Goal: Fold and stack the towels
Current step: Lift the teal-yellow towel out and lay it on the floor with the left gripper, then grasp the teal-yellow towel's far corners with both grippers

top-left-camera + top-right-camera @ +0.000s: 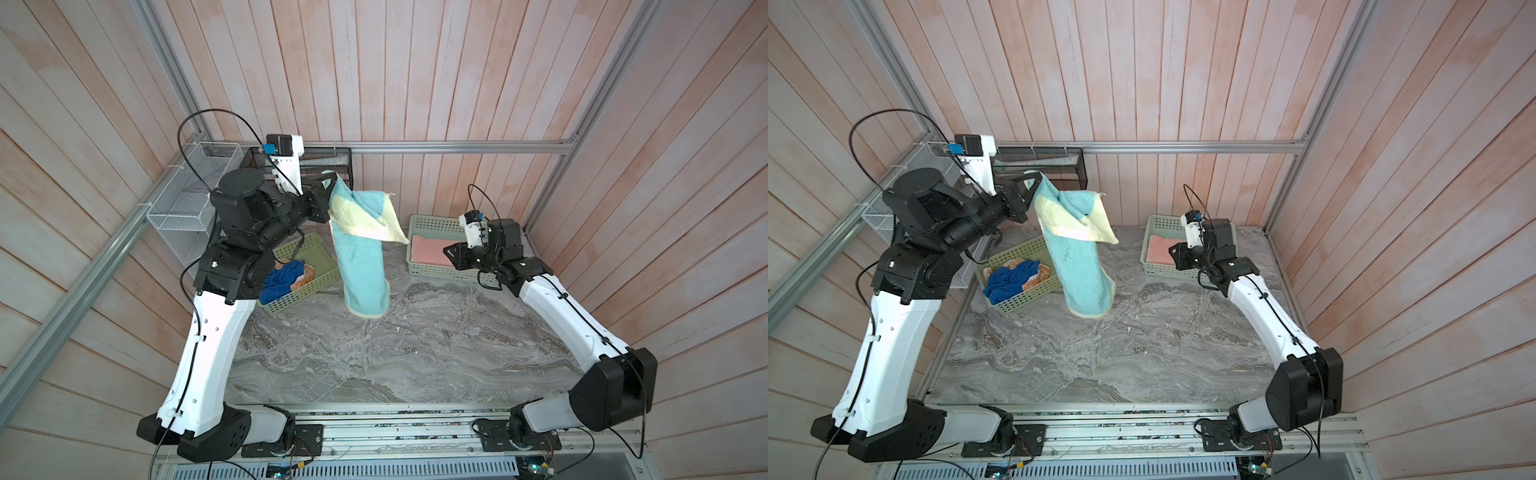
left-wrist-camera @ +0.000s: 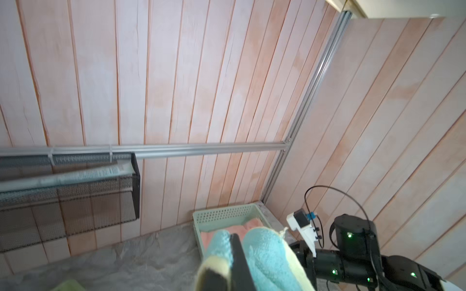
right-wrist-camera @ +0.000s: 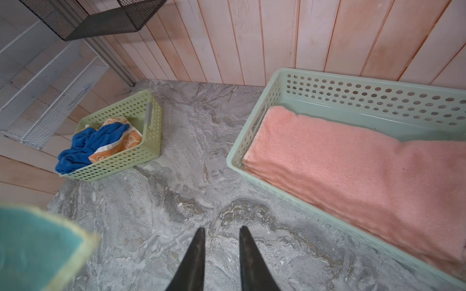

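Note:
My left gripper [image 1: 332, 183] [image 1: 1034, 185] [image 2: 228, 252] is raised at the back left, shut on the top edge of the pale yellow and teal towel [image 1: 361, 266] [image 1: 1079, 266] [image 2: 267, 254]. The towel hangs down, one corner flopped over, its lower end just above the table. My right gripper [image 1: 451, 253] [image 1: 1173, 251] [image 3: 222, 230] is open and empty, low over the marble beside the right basket. A folded salmon-pink towel [image 1: 428, 251] [image 3: 353, 176] lies in that basket. The blue towel [image 1: 280, 278] [image 3: 85, 146] and orange towel [image 1: 305, 276] [image 3: 126, 143] lie crumpled in the left basket.
The left green basket [image 1: 299, 299] [image 3: 151, 141] sits at the back left, the right green basket [image 1: 432, 222] [image 3: 353, 88] at the back right. A white wire basket [image 1: 187, 199] and a black mesh shelf [image 1: 328, 160] hang on the frame. The marble table [image 1: 415, 353] spreads in front.

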`<state>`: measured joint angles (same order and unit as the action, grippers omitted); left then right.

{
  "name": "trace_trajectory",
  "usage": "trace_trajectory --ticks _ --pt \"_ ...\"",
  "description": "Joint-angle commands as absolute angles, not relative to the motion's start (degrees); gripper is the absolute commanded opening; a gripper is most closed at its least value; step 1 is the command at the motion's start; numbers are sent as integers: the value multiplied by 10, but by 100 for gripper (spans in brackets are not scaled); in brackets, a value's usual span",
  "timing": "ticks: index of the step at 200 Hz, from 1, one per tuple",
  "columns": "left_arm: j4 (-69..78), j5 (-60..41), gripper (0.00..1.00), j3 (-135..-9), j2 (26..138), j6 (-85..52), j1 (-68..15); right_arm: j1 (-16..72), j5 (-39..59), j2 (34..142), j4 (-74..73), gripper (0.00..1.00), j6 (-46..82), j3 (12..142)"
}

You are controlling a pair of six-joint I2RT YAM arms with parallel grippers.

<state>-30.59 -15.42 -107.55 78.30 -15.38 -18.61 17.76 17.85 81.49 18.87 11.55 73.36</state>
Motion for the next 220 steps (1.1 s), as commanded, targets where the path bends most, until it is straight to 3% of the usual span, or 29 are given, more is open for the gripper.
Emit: trace_trajectory --ticks 1,19,34,78,131,191,220 --pt "-255 -170 4 -955 818 -229 -181 181 197 798 192 27 146 696" --pt "-256 -173 43 -877 853 -272 -173 181 202 789 197 27 158 665" --pt "-297 -172 54 -856 894 -290 -161 189 203 788 202 28 171 634" --pt "-284 -158 54 -733 901 -291 -154 259 189 816 165 28 205 565" --pt "-225 -175 53 -608 917 -315 -156 357 181 973 142 28 207 621" --pt "-139 -200 53 -546 958 -364 -151 386 145 1068 124 37 175 671" --pt "-113 -200 46 -552 992 -390 -142 393 121 1098 119 40 156 685"
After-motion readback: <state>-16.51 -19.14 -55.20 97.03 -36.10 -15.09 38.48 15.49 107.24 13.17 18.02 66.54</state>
